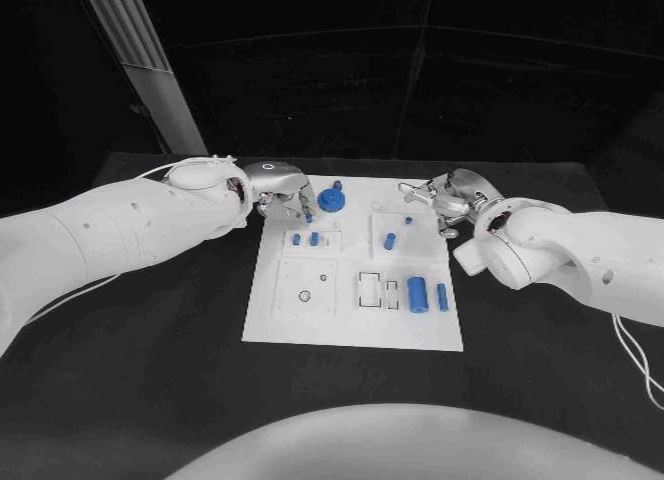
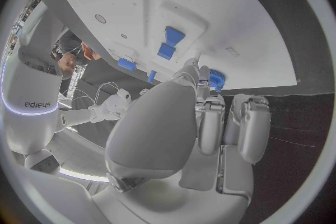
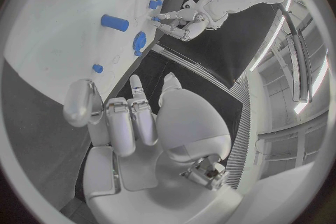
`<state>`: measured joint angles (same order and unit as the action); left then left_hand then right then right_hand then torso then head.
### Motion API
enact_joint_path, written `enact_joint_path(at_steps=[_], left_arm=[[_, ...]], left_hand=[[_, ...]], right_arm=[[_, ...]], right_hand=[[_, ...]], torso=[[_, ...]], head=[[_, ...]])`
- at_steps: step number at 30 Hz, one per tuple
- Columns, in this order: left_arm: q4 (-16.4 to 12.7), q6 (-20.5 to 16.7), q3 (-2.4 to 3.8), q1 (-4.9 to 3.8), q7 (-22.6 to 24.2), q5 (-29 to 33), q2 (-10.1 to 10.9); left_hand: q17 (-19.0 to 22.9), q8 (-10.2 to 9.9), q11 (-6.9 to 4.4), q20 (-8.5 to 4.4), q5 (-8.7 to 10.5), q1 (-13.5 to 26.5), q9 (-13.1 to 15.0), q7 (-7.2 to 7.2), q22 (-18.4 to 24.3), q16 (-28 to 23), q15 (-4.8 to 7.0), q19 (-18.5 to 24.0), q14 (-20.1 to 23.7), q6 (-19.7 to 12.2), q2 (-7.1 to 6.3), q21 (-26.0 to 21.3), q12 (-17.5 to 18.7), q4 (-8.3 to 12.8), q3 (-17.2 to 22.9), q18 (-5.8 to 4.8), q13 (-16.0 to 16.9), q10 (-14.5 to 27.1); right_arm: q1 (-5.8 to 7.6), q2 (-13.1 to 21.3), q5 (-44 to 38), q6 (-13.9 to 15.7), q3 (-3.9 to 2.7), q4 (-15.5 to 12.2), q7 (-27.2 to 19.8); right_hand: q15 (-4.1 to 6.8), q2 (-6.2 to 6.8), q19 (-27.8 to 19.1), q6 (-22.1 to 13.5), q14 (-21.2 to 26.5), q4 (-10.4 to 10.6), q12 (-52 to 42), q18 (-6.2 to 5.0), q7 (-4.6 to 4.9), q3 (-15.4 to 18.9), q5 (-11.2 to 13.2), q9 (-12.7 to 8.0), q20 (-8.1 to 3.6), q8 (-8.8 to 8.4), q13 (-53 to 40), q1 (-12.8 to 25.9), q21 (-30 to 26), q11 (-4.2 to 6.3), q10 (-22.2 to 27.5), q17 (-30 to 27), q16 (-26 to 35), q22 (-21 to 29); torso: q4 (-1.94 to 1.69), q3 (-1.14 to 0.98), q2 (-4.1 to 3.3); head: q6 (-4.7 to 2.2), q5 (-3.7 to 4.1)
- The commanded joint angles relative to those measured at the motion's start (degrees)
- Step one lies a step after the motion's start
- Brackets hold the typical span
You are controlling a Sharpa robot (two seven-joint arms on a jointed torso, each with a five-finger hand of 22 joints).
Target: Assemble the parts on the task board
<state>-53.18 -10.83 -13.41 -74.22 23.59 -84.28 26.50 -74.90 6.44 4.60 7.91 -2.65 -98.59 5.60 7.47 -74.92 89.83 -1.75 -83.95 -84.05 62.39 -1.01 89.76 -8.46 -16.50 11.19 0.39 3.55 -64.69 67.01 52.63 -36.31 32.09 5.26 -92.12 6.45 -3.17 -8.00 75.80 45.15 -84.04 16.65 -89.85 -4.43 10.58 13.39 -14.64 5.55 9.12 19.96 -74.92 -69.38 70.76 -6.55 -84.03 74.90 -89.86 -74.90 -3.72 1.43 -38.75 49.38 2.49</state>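
The white task board (image 1: pixel 354 320) lies in the middle of the black table. A blue gear-like part (image 1: pixel 329 201) stands near its far left corner. My left hand (image 1: pixel 282 194) hovers just left of that part with its fingertips closed on a small blue part; the left wrist view shows the fingertips (image 2: pixel 203 75) close to the gear (image 2: pixel 218 79). My right hand (image 1: pixel 439 201) hangs over the board's far right corner, holding nothing. Two small blue parts (image 1: pixel 305 239) sit in a left block, a short one (image 1: pixel 391 240) in a right block. A blue cylinder (image 1: pixel 417 292) and a thinner pin (image 1: pixel 442 296) lie at the right.
A small blue peg (image 1: pixel 409 219) stands near my right hand. The near left block (image 1: pixel 306 288) has round holes, and a rectangular slot (image 1: pixel 371 288) lies beside the cylinder. Bare black table surrounds the board. A pale post (image 1: pixel 156 85) rises behind the left arm.
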Motion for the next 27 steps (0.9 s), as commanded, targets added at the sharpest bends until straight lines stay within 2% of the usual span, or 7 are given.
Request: enact_joint_path(at_steps=[1,23,27], left_arm=[[0.4,1.4,0.02,-0.02,-1.0,-0.8,-0.3],[1.8,2.0,0.02,0.38,-1.3,-1.1,-1.7],[1.9,2.3,0.02,0.41,-1.3,-1.2,-1.7]], left_hand=[[-15.1,0.4,0.23,-0.33,-0.13,0.0,0.1,0.13,-15.1,0.2,0.06,-6.0,-6.0,0.1,0.38,0.2,0.2,-0.1,0.4,-0.39,-0.1,-0.3],[-15.1,0.3,0.29,-0.33,-0.13,-0.1,0.1,0.2,-15.1,0.2,0.03,-6.0,-6.0,0.0,0.33,0.2,0.4,-0.1,0.5,-0.39,-0.1,-0.3],[-15.1,0.2,0.3,-0.32,-0.13,-0.1,0.1,0.21,-15.1,0.2,0.02,-6.0,-6.0,0.0,0.32,0.2,0.4,-0.1,0.6,-0.39,-0.1,-0.2]], right_arm=[[0.07,0.0,-0.2,-0.3,-0.03,-0.2,-0.3],[0.08,0.0,-0.2,-0.5,-0.03,-0.2,-0.2],[0.08,0.0,-0.2,-0.5,-0.03,-0.2,-0.1]], right_hand=[[0.46,-0.42,0.0,-0.4,-6.0,0.0,-0.1,-0.79,-0.03,0.4,-0.2,0.1,-0.17,0.19,-15.1,-0.3,-0.2,0.23,-6.0,15.1,-0.1,-5.3],[0.46,-0.42,0.0,-0.4,-6.0,0.0,-0.1,-0.79,-0.03,0.4,-0.2,0.1,-0.17,0.19,-15.1,-0.3,-0.2,0.23,-6.0,15.1,-0.1,-5.3],[0.46,-0.42,0.0,-0.4,-6.0,0.0,-0.1,-0.79,-0.03,0.4,-0.2,0.1,-0.17,0.19,-15.1,-0.3,-0.2,0.23,-6.0,15.1,-0.1,-5.3]], torso=[[-0.03,0.02,0.0],[-0.01,0.01,0.04],[-0.04,-0.02,0.03]], head=[[0.13,0.0],[0.24,0.07],[0.01,0.18]])
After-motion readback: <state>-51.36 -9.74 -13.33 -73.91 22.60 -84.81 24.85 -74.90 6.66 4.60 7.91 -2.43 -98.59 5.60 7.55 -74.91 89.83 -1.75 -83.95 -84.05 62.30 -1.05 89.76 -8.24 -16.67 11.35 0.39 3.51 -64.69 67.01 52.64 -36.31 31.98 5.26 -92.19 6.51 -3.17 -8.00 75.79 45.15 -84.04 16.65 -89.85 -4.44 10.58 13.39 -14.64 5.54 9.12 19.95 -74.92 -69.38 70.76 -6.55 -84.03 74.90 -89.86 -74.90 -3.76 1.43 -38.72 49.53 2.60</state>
